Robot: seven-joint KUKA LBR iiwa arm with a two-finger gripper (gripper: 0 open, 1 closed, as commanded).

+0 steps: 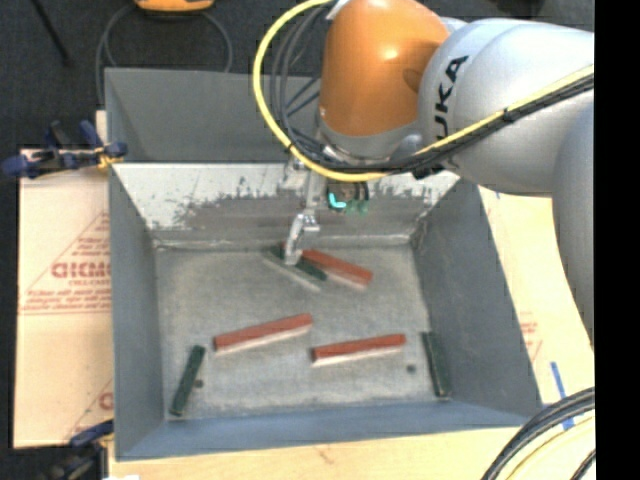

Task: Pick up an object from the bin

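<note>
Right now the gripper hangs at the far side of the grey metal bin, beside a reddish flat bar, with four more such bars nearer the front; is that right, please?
No: the camera view shows two more nearer the front, not four, a left reddish bar and a right reddish bar. The gripper does hang at the bin's far side beside the far reddish bar.

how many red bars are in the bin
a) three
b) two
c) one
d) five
a: three red bars show, the back bar by the gripper, the middle bar and the right bar.
</note>
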